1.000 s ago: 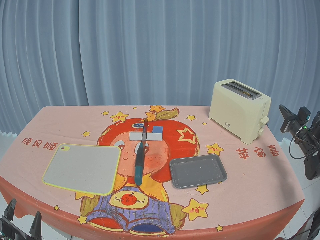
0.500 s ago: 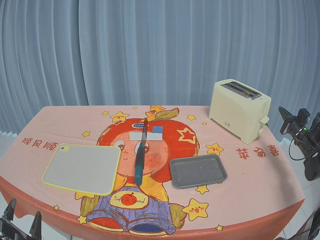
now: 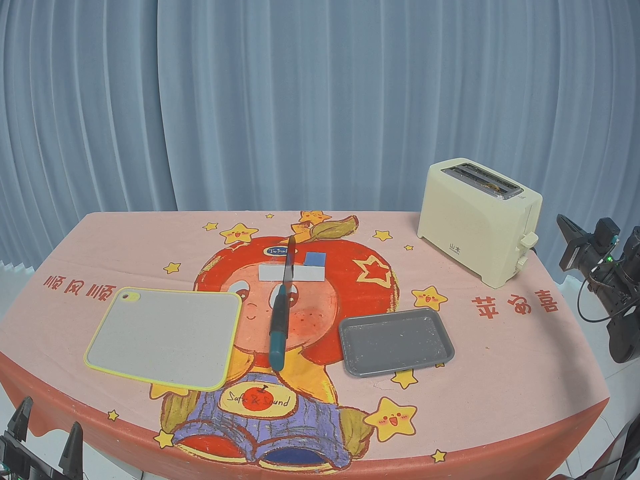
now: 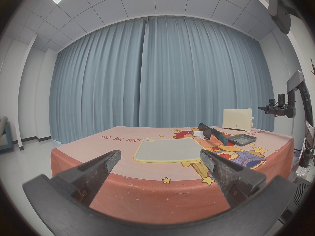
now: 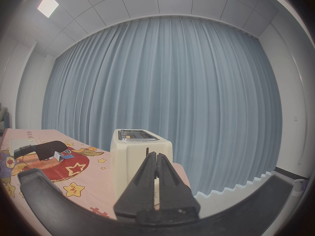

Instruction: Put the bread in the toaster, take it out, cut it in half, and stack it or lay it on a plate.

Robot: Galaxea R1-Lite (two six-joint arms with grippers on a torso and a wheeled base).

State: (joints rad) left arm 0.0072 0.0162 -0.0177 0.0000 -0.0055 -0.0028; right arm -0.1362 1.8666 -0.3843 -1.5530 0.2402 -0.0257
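Observation:
The cream toaster [image 3: 479, 220] stands at the table's back right, and something tan shows low in one of its top slots [image 3: 492, 185]. My right gripper [image 3: 567, 235] hovers off the table's right edge, level with the toaster's lever end, and it is shut with nothing in it [image 5: 157, 157]. The toaster [image 5: 137, 154] lies straight ahead of its fingertips, a short gap away. My left gripper [image 4: 160, 158] is open and empty, low before the table's front left corner [image 3: 43, 435]. A grey plate-like tray [image 3: 396, 341] and a cutting board [image 3: 163, 336] lie near the front.
A teal-handled knife [image 3: 280, 311] lies between board and tray, its blade propped on a small white and blue block [image 3: 303, 271]. A patterned pink cloth covers the table [image 3: 520, 375]. A blue curtain hangs behind.
My right gripper has sunk slightly beside the toaster. Nothing on the table has moved, and the left gripper is still.

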